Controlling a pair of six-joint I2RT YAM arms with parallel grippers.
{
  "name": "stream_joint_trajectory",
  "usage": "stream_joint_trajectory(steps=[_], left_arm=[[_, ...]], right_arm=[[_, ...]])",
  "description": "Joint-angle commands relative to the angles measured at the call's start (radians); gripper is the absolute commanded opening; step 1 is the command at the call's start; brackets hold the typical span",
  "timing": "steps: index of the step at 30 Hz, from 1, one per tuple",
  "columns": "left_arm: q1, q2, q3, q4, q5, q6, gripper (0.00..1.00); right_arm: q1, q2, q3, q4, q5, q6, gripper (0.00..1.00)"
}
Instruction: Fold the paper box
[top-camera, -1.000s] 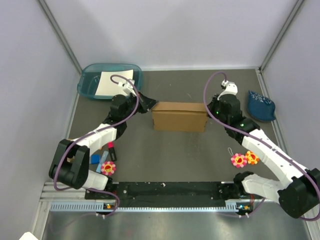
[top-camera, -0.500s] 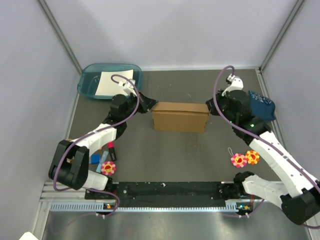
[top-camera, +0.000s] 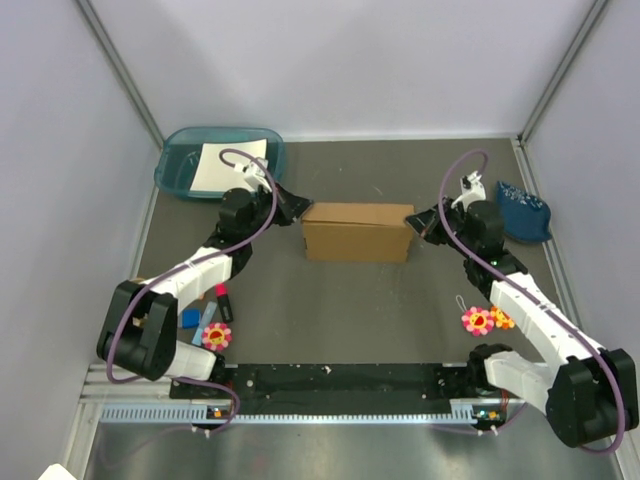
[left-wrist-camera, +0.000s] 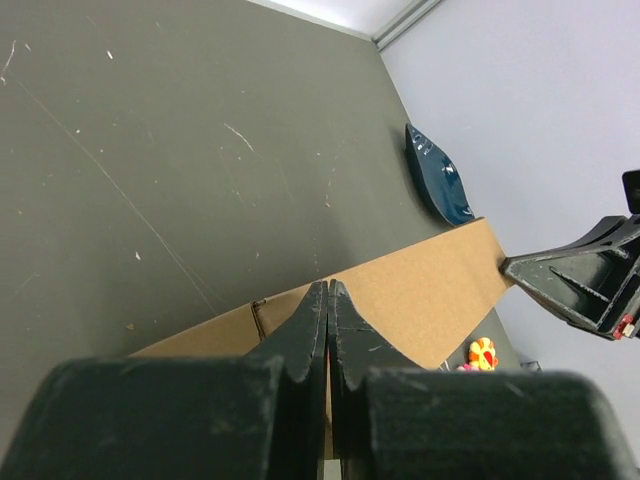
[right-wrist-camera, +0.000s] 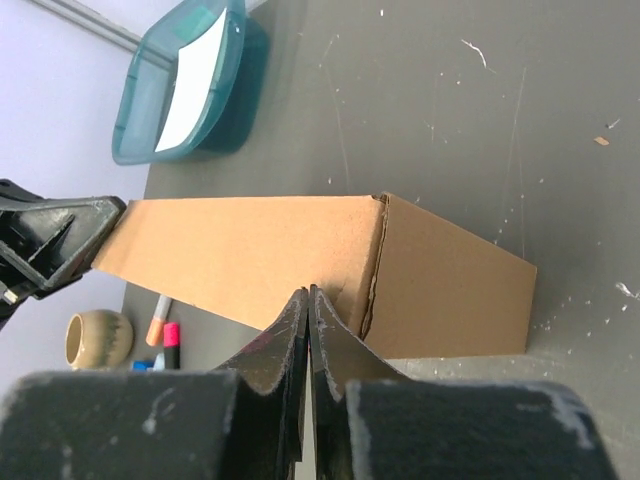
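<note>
I see the paper box (top-camera: 358, 232) closed up as a low brown block in the middle of the table (top-camera: 350, 320), its long side running left to right. My left gripper (top-camera: 298, 207) reaches in from the left and meets the box's far left corner, its fingers clenched together with nothing between them. My right gripper (top-camera: 412, 222) comes in at the opposite end, tip at the near right corner, likewise pinched tight on nothing. Both arms stretch forward and bend inward toward the box. Behind the left arm sits a teal tray (top-camera: 172, 165) holding a white sheet (top-camera: 228, 165). A dark blue dish (top-camera: 522, 210) lies right of the right wrist. Flower toys (top-camera: 488, 319) lie near the right arm, another flower (top-camera: 217, 335) and some markers (top-camera: 220, 298) by the left. The table is dark grey and scuffed, closed in by pale walls.
</note>
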Motion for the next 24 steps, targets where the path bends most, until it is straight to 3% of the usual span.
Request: stream_joint_trajectory(steps=[1,9,13,17,20,24], left_arm=[[-0.007,-0.008,-0.014,-0.156,-0.017,0.042,0.0],[0.028,-0.137,0.067,-0.109,-0.026,-0.041,0.11],[0.045,-0.104,0.101,-0.069,0.058,-0.088,0.11],[0.049,-0.075,0.017,0.043,0.136,-0.167,0.04],[0.042,-0.036,-0.029,-0.071,0.156,-0.132,0.0],[0.037,0.028,-0.19,-0.015,0.153,-0.133,0.0]], right_arm=[[0.013,0.021,-0.053,-0.05,-0.061,0.024,0.0],[0.013,0.034,0.024,-0.129,-0.043,-0.014,0.0],[0.013,0.032,0.021,-0.128,-0.041,-0.014,0.0],[0.013,0.032,0.014,-0.128,-0.04,-0.014,0.0],[0.015,0.032,0.011,-0.128,-0.041,-0.013,0.0],[0.013,0.026,0.014,-0.142,-0.036,-0.024,0.0]])
